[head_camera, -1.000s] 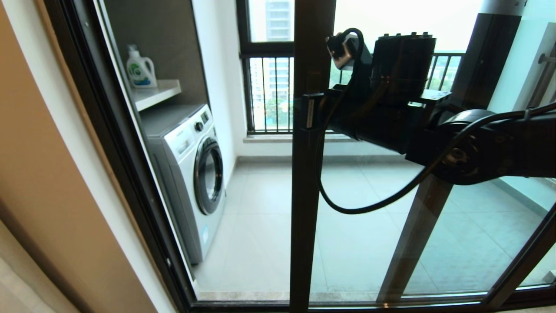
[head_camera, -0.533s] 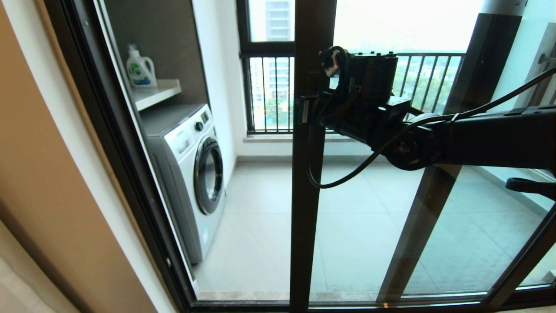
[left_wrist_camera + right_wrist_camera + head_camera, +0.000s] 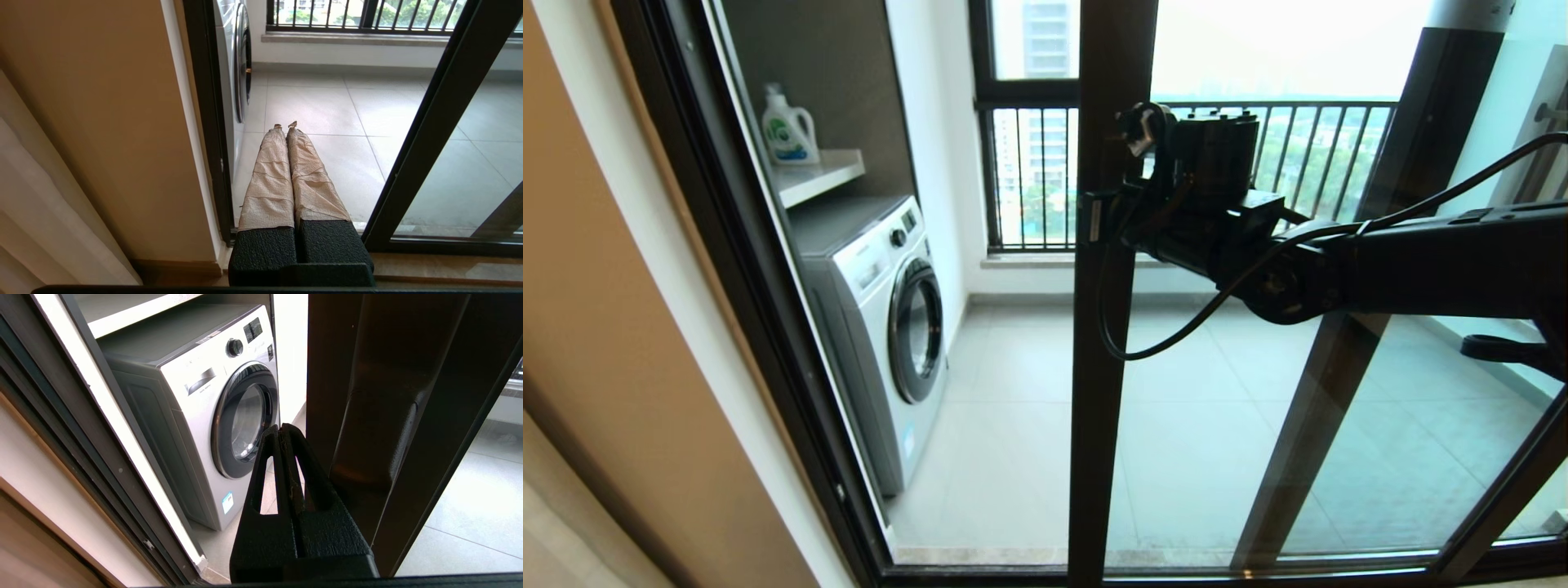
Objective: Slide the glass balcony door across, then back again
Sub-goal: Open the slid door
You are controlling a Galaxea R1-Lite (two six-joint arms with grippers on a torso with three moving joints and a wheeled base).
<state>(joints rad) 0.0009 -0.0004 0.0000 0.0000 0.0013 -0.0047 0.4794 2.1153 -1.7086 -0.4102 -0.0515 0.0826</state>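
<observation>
The glass balcony door [image 3: 1094, 392] stands partly slid, its dark brown stile upright in the middle of the head view, with an open gap on its left. My right gripper [image 3: 1104, 219] is shut and empty, its fingertips [image 3: 282, 430] against the stile's left edge at handle height. The dark handle [image 3: 380, 428] lies just beside the fingers. My left gripper [image 3: 286, 124] is shut, with tape-wrapped fingers [image 3: 269, 175]. It hangs low by the floor track, between the wall and the door stile [image 3: 433, 134]. It is out of the head view.
A white washing machine [image 3: 882, 327] stands inside the gap, under a shelf with a detergent bottle [image 3: 786, 131]. The fixed dark door frame [image 3: 727, 245] and a beige wall bound the left. A second dark-framed pane [image 3: 1339, 367] and the balcony railing [image 3: 1298, 147] lie behind.
My right arm has stretched forward and its wrist has dropped and drawn in toward the stile. The door stile has barely shifted.
</observation>
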